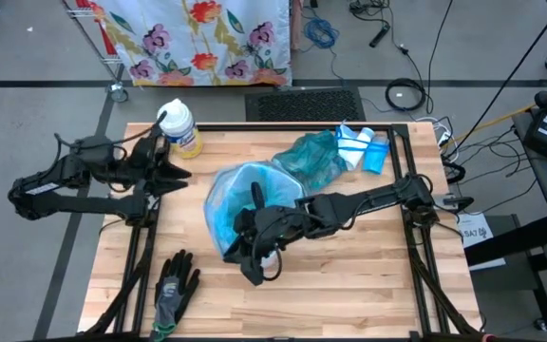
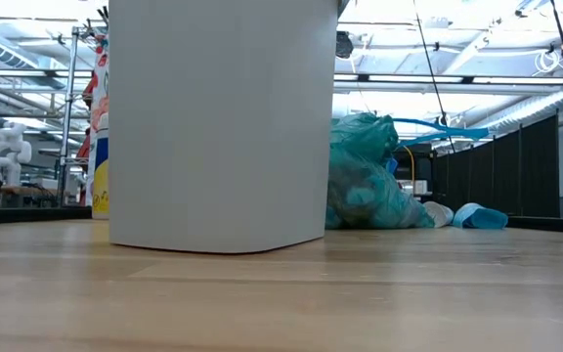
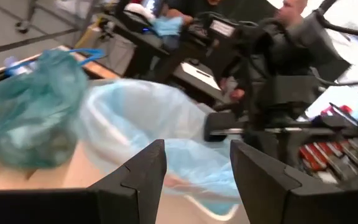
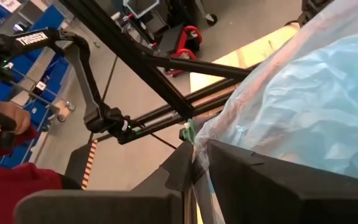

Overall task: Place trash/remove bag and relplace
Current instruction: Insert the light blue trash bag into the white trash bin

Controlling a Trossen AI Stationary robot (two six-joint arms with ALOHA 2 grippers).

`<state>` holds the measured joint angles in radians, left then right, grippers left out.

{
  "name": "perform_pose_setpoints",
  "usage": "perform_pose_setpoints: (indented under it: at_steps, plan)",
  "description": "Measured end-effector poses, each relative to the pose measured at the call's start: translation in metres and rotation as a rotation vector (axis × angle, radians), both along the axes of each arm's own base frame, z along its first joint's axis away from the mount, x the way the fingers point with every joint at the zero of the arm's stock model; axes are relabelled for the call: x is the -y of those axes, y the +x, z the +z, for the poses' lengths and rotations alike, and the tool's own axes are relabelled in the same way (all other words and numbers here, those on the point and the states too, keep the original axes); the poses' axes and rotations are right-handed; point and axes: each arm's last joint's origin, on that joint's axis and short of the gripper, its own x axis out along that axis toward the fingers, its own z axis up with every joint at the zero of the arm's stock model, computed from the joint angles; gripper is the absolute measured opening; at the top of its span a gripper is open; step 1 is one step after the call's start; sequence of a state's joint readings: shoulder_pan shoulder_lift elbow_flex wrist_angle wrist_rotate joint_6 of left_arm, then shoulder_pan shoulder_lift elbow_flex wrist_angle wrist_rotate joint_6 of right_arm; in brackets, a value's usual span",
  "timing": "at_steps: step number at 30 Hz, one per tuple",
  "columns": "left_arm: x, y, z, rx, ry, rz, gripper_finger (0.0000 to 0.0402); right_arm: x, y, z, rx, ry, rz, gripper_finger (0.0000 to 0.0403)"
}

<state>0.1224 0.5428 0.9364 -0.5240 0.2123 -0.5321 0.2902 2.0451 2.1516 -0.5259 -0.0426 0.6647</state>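
A white bin (image 2: 223, 127) stands mid-table, lined with a light-blue bag (image 1: 235, 199) whose film spreads over its top. My right gripper (image 1: 254, 256) is at the bin's near side, shut on that bag (image 4: 291, 106). My left gripper (image 1: 180, 173) hovers open and holds nothing, left of the bin and pointing at it; the bag (image 3: 160, 124) lies ahead of its fingers. A full, tied teal bag (image 1: 311, 157) lies on the table behind the bin. Loose trash is out of view. My right gripper pinches the light-blue bag's film near its rim (image 4: 201, 144), on the bin's near side, between its two fingers. The fingers slant down from the table's right. From the fingers the film runs up over the bin's top; one layer or several, I cannot tell.
A white bottle (image 1: 179, 128) stands at the far left, close to my left gripper. Blue-and-white packs (image 1: 364, 150) lie far right beside the teal bag (image 2: 365, 176). A black-and-grey glove (image 1: 174, 285) lies near the front-left edge. A person (image 4: 5, 162) is beyond the table.
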Motion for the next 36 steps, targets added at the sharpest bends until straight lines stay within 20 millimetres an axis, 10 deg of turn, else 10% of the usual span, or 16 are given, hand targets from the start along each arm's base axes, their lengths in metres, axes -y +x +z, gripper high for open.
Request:
perform_pose_setpoints:
  at_steps: [17, 26, 36]
  plan:
    - [0.015, 0.051, 0.009, -0.045, 0.376, -0.236, 0.0162, 0.001, -0.003, -0.004, -0.042, -0.04, 0.022, 0.0042]
    - [0.015, 0.068, 0.022, -0.052, 0.272, -0.2, 0.0013, 0.006, 0.0, 0.0, -0.008, -0.02, 0.017, 0.0042]
    - [0.027, 0.08, 0.055, -0.411, 0.328, -0.087, 0.0002, 0.023, 0.005, 0.003, 0.029, -0.019, 0.005, 0.0042]
